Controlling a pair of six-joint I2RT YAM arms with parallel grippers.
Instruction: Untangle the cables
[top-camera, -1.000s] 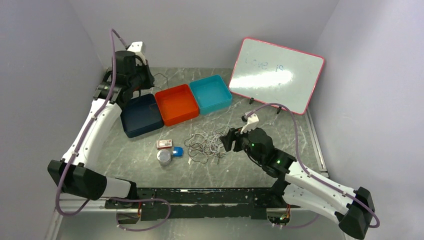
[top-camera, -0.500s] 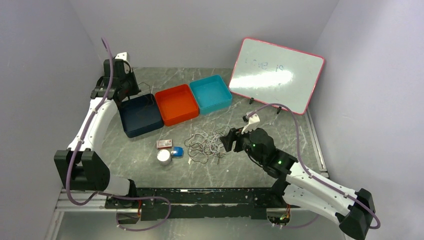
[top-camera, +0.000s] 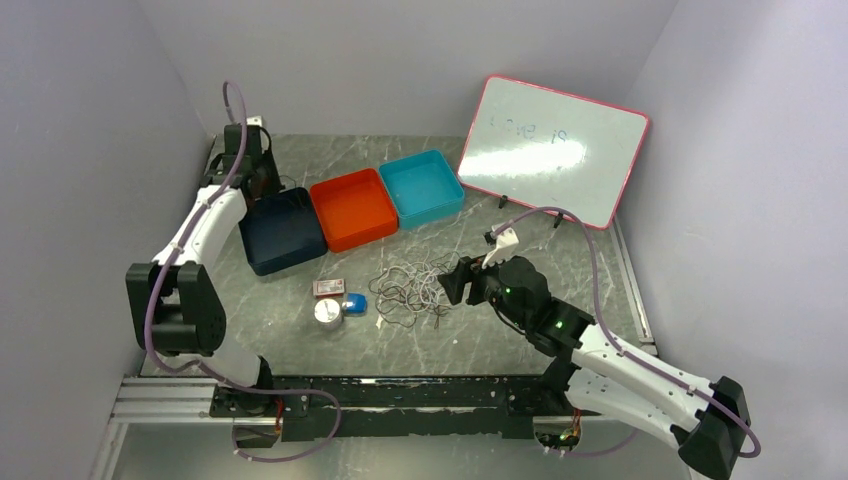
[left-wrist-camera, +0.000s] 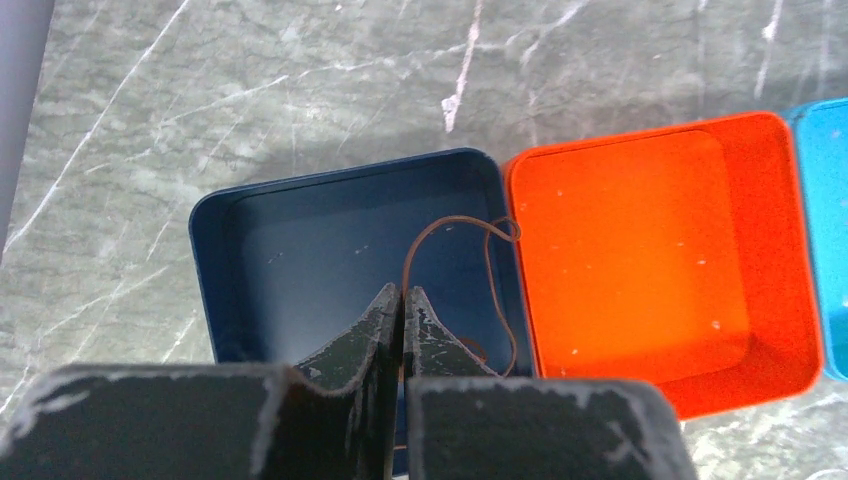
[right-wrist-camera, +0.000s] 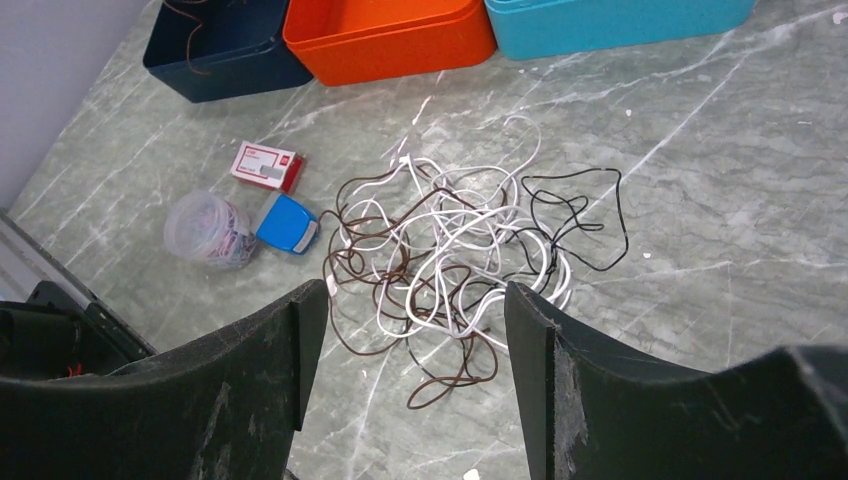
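A tangle of thin white, brown and black cables (top-camera: 410, 285) lies on the marble table in front of the bins; it also shows in the right wrist view (right-wrist-camera: 460, 240). My right gripper (top-camera: 450, 285) is open and empty, its jaws (right-wrist-camera: 415, 300) wide apart just right of the tangle and above it. My left gripper (top-camera: 262, 183) is at the far left over the navy bin (left-wrist-camera: 340, 168). Its jaws (left-wrist-camera: 404, 292) are shut on a single brown cable (left-wrist-camera: 455, 222), which loops down into that bin and against its right wall.
An orange bin (top-camera: 352, 208) and a teal bin (top-camera: 422, 187) stand in a row right of the navy bin (top-camera: 283, 230). A whiteboard (top-camera: 555, 150) leans at the back right. A red-white box (right-wrist-camera: 267, 165), a blue item (right-wrist-camera: 288, 222) and a clear round container (right-wrist-camera: 208, 230) lie left of the tangle.
My left arm has folded back to the left and its wrist has turned over the navy bin, still holding the brown cable. The right arm and the tangle have not moved.
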